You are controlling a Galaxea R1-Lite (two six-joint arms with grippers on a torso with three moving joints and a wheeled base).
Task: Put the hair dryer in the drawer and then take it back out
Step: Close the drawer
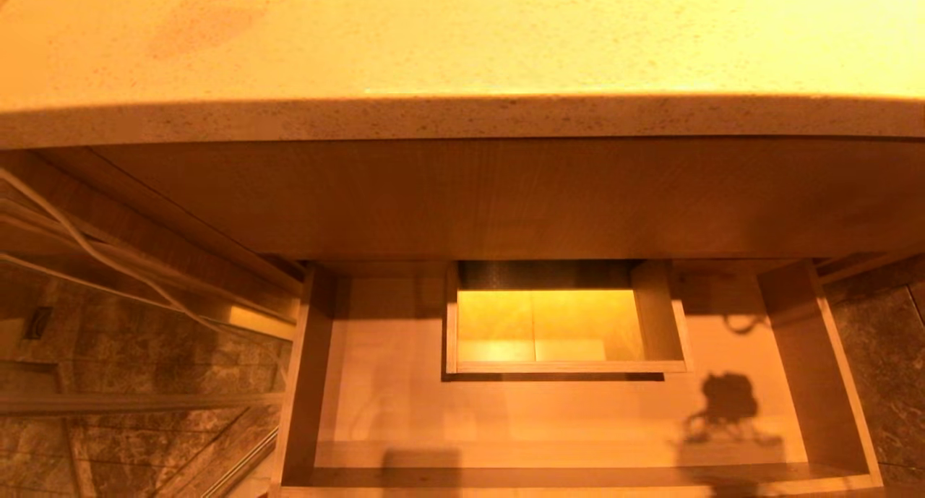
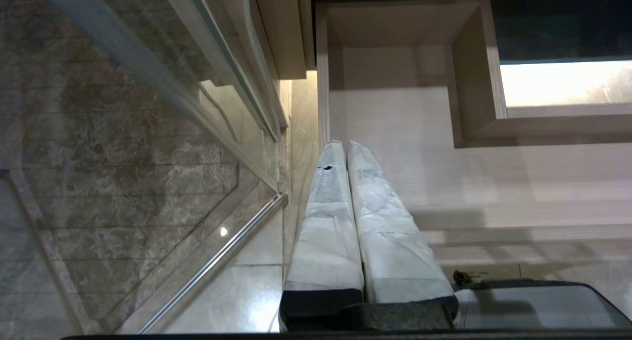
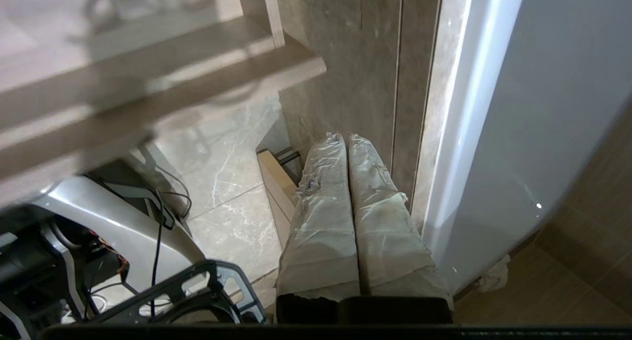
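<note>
We see the drawer (image 1: pixel 376 411) pulled out under the speckled countertop (image 1: pixel 462 50), its pale floor bare apart from shadows, with the boxed rectangular cut-out (image 1: pixel 564 368) set against its back edge. The hair dryer shows in none of our views. Our left gripper (image 2: pixel 345 150) hangs clenched on nothing over the drawer's left edge; our right gripper (image 3: pixel 345 140) is likewise clenched on nothing, beside the drawer's front right corner.

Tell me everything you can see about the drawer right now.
The drawer is pulled open below the speckled countertop. It is wide, shallow, light wood-grain, with thin upright side walls and a pale floor. A boxed rectangular cut-out sits at the back middle. No hair dryer lies inside; only shadows fall across its floor.
</note>
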